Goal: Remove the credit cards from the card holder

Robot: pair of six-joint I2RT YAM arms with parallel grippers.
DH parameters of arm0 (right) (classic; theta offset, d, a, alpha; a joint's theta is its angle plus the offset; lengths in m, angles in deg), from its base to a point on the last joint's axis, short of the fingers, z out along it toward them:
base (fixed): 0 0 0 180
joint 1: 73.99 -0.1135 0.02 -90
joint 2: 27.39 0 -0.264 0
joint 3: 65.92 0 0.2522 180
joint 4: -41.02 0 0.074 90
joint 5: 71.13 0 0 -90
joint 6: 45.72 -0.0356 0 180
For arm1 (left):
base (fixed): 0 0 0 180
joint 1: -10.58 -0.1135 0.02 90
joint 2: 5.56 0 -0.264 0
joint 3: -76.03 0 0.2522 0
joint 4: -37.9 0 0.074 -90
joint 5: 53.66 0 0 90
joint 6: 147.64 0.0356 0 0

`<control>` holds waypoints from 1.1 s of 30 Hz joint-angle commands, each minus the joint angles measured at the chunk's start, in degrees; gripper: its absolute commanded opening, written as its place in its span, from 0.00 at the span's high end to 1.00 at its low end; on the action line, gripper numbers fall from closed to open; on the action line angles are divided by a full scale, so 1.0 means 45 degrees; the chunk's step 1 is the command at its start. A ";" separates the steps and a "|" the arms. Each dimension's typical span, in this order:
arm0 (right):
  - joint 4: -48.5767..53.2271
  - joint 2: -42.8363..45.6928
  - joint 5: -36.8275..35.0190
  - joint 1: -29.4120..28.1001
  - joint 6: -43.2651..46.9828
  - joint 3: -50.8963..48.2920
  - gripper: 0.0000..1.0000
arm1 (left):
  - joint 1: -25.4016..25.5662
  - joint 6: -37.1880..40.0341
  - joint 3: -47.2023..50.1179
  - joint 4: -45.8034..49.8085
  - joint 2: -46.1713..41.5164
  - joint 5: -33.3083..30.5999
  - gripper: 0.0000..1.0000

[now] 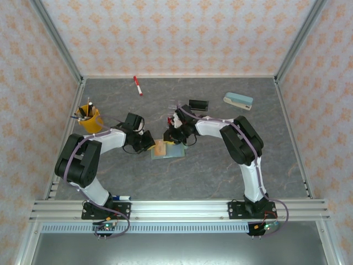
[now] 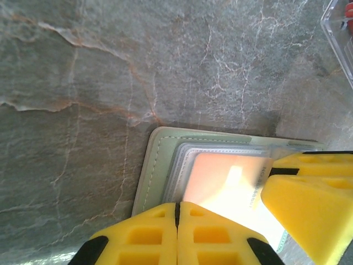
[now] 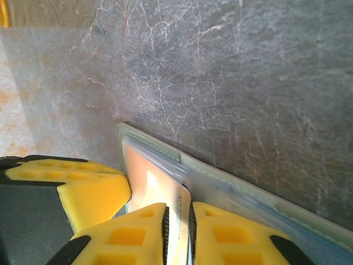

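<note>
Small print on the credit card (image 2: 220,182) is too blurred to read.

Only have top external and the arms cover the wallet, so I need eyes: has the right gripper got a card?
Observer: Not yet. In the right wrist view, the right gripper is still open over the edge of the tan-gold card.
Operator: Is the card out?
Observer: No. Most of it lies under a clear pocket of the card holder, which lies flat on the table.
Operator: Left gripper?
Observer: The left gripper is shut, with its fingertips together at the holder's near edge. Nothing shows between them.
</note>
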 commanded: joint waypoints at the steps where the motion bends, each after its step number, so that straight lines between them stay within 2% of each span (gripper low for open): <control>1: -0.1243 0.0546 0.1376 -0.0100 -0.0312 -0.0283 0.84 | 0.0042 0.0418 0.0612 0.1037 0.0175 -0.1198 0.96; 8: -0.1139 0.0515 0.1144 -0.0112 -0.0268 -0.0311 0.90 | 0.0027 0.0400 0.0767 0.0704 0.0172 -0.0949 0.98; 13: 0.0163 0.0449 -0.0024 -0.0119 0.0237 0.0000 1.00 | -0.0003 0.0439 0.0633 0.0780 -0.0123 -0.0682 0.93; 16: 0.1141 0.0581 -0.1038 -0.0052 0.0706 0.0100 1.00 | -0.0061 0.0515 0.0489 0.1011 -0.0521 -0.0647 0.85; 19: 0.1744 0.0752 -0.1686 0.0027 0.1017 0.0043 1.00 | -0.0096 0.0622 0.0389 0.1200 -0.0856 -0.0530 0.82; 26: 0.2383 0.1069 -0.2302 0.0135 0.1417 -0.0015 1.00 | -0.0112 0.0810 0.0256 0.1311 -0.0987 -0.0421 0.82; 33: 0.3026 0.1150 -0.2600 0.0135 0.1710 0.0214 1.00 | 0.0055 0.0680 0.0017 0.0442 -0.1066 0.0670 0.84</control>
